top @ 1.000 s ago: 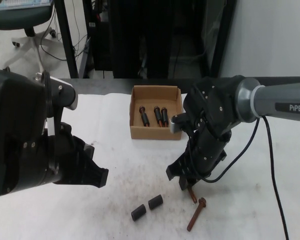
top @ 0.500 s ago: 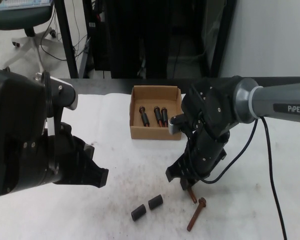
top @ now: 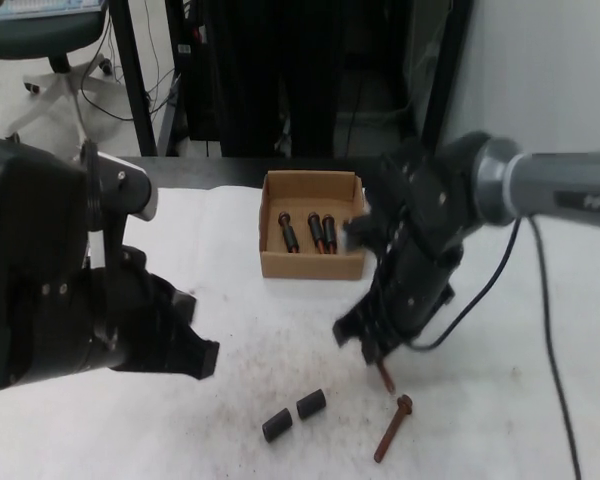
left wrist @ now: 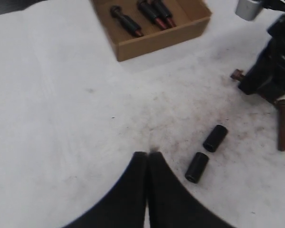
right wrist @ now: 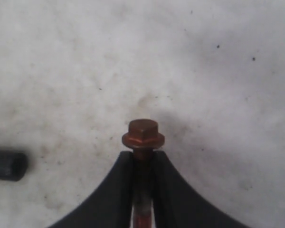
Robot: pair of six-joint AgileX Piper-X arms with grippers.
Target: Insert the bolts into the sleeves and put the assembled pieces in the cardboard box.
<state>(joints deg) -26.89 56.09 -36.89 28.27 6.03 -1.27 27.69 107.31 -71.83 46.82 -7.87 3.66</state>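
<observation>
My right gripper (right wrist: pixel 143 157) is shut on a rusty bolt (right wrist: pixel 143 134), whose hexagonal head sticks out past the fingertips. In the high view this gripper (top: pixel 380 358) hangs just above the white cloth with the bolt (top: pixel 385 379) pointing down. A second bolt (top: pixel 392 428) lies loose on the cloth close by. Two black sleeves (top: pixel 311 404) (top: pixel 277 425) lie side by side to its left. My left gripper (left wrist: pixel 147 155) is shut and holds nothing, a short way from the sleeves (left wrist: pixel 215 138) (left wrist: pixel 197 166). The cardboard box (top: pixel 312 265) holds three assembled pieces (top: pixel 316 230).
A white cloth (top: pixel 220 280) covers the bench, stained with rust near the sleeves. The box (left wrist: pixel 156 40) stands at the back centre. Behind the bench are dark equipment racks and an office chair (top: pixel 40 40).
The right arm has lifted a little and shifted toward the box with the bolt in its gripper. The left arm has barely moved.
</observation>
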